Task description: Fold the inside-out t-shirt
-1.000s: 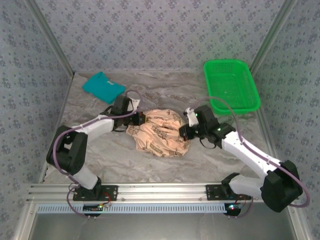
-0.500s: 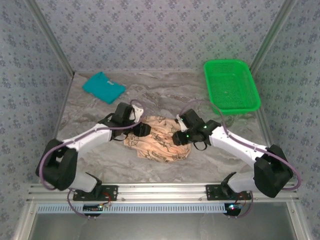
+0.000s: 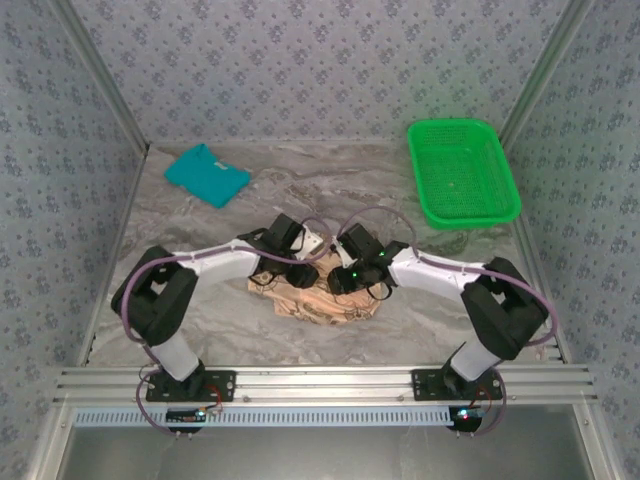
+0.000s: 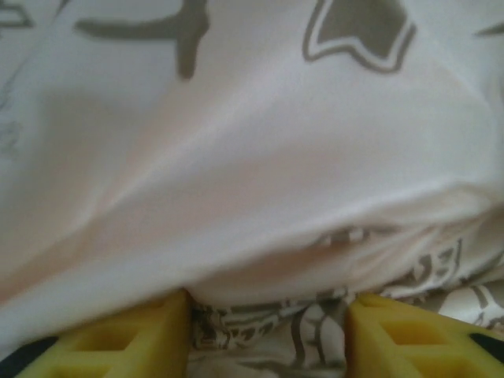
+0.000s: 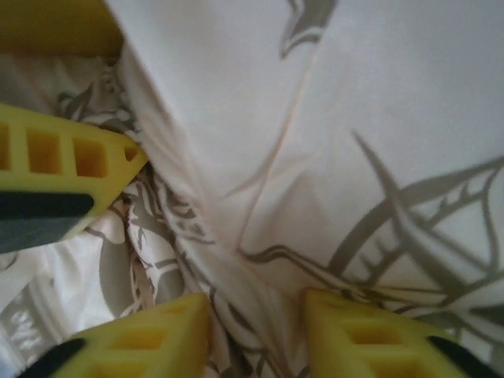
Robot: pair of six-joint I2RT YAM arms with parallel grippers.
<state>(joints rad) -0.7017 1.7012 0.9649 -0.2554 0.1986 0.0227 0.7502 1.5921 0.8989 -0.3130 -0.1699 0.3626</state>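
Here we are at the marble-patterned table (image 3: 200, 315); the inside-out t-shirt (image 3: 303, 300) lies in a crumpled heap near the middle, a little toward the near edge, with both arms bent in over it; the left gripper (image 3: 303, 276) is down on the heap's left half and the right gripper (image 3: 337, 281) on its right half, the two heads close together. From the left wrist the pale reverse side of the t-shirt (image 4: 252, 157) billows right up to the lens; the left gripper (image 4: 268, 319) has its yellow fingers (image 4: 126, 342) set wide apart, printed folds lying loose in the gap. On the right wrist, the right gripper (image 5: 258, 319) stands narrower, its fingers (image 5: 157, 339) parted astride a ridge of cloth that runs down between them; a compass print spreads across the t-shirt (image 5: 378, 118) beside it; one yellow finger of the left gripper (image 5: 71, 165) pokes in from the left, touching the same bunched cloth. Well away at the far left lies a folded teal shirt (image 3: 207, 174); at the far right sits a green basket (image 3: 450, 124).
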